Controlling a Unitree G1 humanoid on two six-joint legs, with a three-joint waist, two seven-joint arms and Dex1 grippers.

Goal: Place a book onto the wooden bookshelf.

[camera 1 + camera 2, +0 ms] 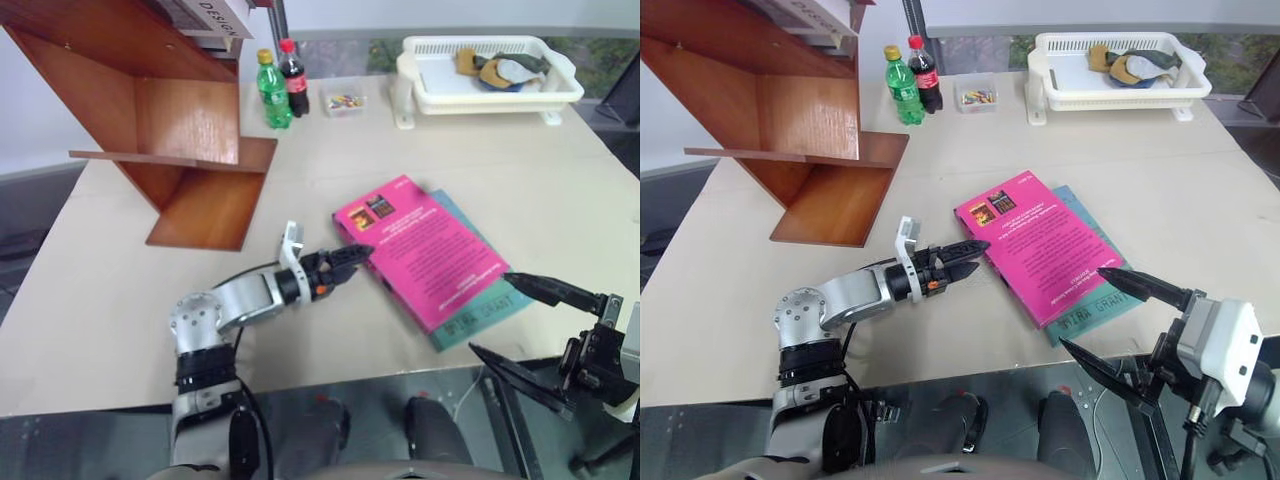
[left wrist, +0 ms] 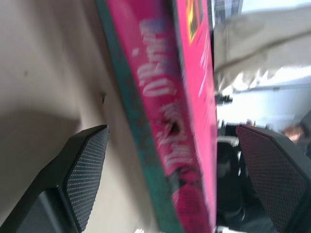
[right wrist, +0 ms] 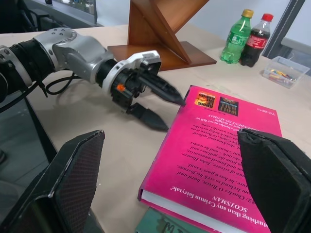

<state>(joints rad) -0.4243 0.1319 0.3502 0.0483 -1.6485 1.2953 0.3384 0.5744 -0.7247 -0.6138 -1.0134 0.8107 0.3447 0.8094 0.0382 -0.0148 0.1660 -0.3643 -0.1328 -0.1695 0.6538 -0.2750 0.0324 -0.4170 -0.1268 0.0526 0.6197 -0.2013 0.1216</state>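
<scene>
Overhead, from the left eye view, the pink book point(image 1: 430, 251) lies flat on the beige tabletop point(image 1: 120, 290), stacked on a teal-green book point(image 1: 492, 310). The left gripper point(image 1: 352, 259) sits at the pink book's left edge, its fingers spread wide with one above the cover's corner. The wooden bookshelf point(image 1: 180, 130) stands at the far left, well apart from the books. Beyond it are two soda bottles point(image 1: 281, 86) and a white basket point(image 1: 488, 75) at the far right.

In the left wrist view, the two stacked books' edges lie between the wide fingers point(image 2: 85, 177).

In the right wrist view, the right gripper's fingers point(image 3: 77, 182) stand wide, empty, near the pink book's near edge.
</scene>
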